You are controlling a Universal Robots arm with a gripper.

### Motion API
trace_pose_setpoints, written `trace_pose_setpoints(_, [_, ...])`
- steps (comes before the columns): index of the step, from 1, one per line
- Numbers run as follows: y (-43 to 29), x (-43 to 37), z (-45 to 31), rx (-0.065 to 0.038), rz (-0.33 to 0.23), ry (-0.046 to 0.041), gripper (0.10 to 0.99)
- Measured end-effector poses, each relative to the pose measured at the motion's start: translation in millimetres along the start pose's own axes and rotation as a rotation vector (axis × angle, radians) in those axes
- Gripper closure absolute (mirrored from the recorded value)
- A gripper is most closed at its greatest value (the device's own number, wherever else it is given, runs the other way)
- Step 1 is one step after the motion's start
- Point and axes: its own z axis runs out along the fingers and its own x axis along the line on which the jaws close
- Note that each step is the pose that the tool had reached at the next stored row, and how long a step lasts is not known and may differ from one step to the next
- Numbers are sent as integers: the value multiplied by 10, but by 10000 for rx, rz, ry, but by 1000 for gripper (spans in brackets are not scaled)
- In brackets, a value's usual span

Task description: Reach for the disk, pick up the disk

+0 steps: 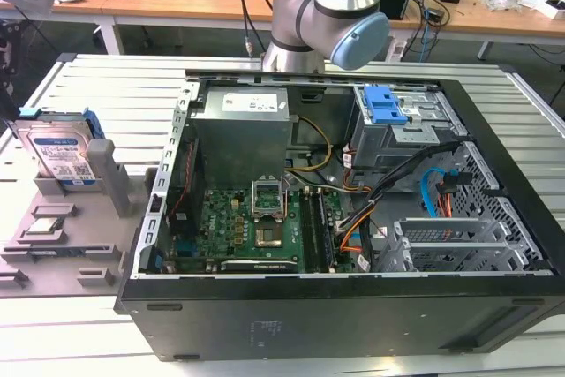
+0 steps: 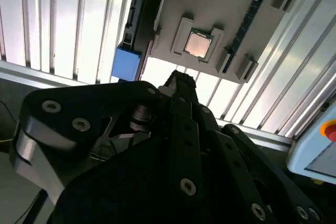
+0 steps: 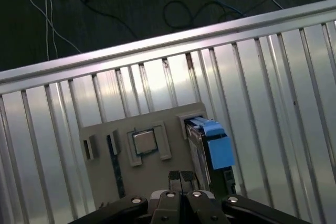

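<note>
Gripper [image 3: 180,178] closed up, nothing in it, hovers above holder [image 3: 149,174]; disk [image 3: 198,148] stands in holder slot, untouched.

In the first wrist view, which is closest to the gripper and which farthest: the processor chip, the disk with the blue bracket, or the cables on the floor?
From the gripper:
1. The disk, standing on edge in the grey holder, right by the gripper.
2. The processor chip, lying flat in a recess of the same holder.
3. The floor cables, beyond the table's edge.
</note>
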Motion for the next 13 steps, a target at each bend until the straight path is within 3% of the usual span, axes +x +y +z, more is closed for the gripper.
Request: trace_pose_setpoints(13, [0, 0, 0, 1, -1830, 70, 980])
